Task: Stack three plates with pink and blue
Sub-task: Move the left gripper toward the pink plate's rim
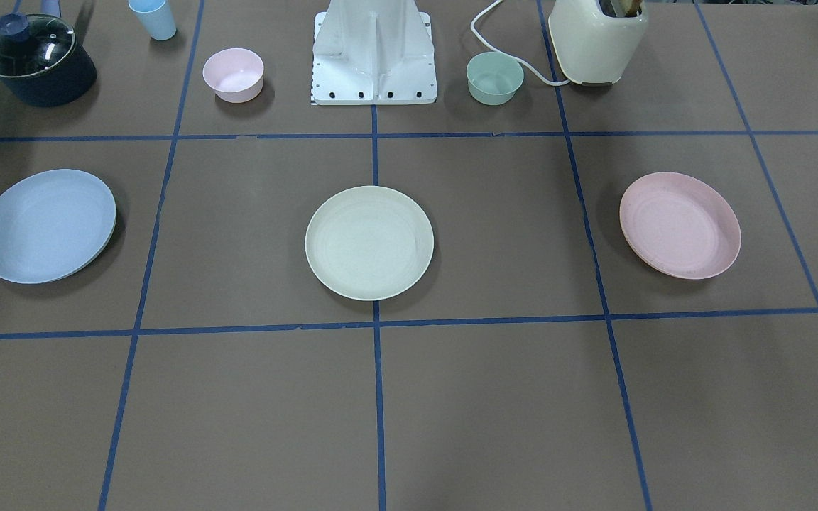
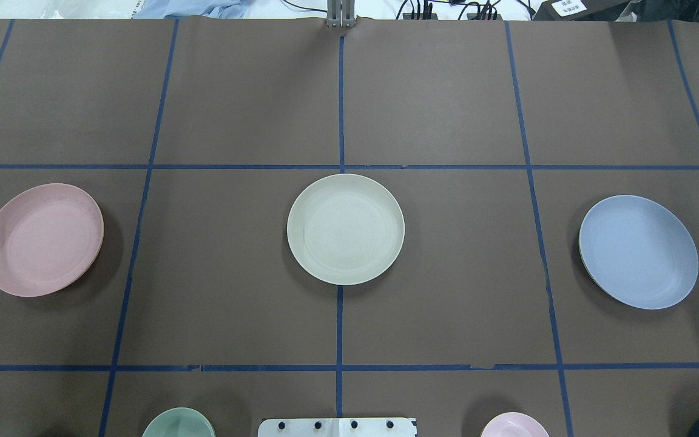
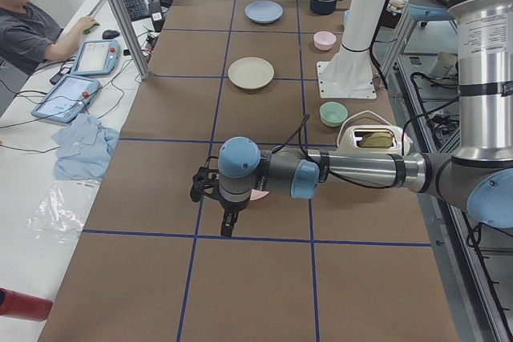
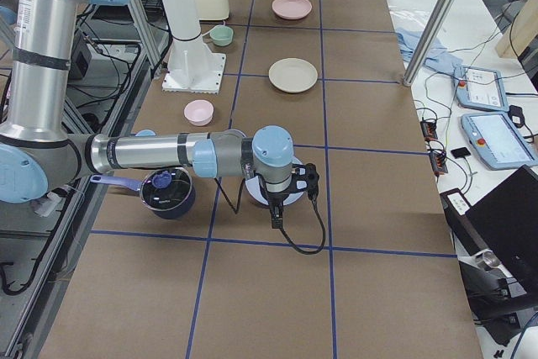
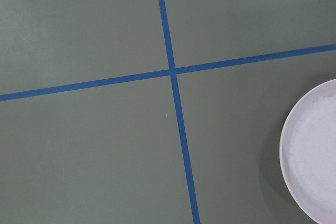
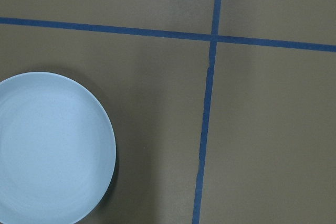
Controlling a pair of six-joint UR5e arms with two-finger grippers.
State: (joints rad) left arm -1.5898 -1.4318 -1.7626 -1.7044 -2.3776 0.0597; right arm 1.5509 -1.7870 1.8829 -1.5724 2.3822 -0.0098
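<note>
Pink plate (image 2: 42, 240), cream plate (image 2: 345, 229) and blue plate (image 2: 638, 251) lie flat, unstacked, across mid-frame. Both left gripper (image 3: 228, 222) and right gripper (image 4: 275, 216) are spread.

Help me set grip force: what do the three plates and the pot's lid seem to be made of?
Pink plate: probably a speckled plastic or fibre composite, matte; fine dark specks show and there is no glare. Blue plate and cream-green plate: same shape and dull finish, so likely the same material. Pot lid: clear glass, glossy; it is see-through with bright highlights.
</note>
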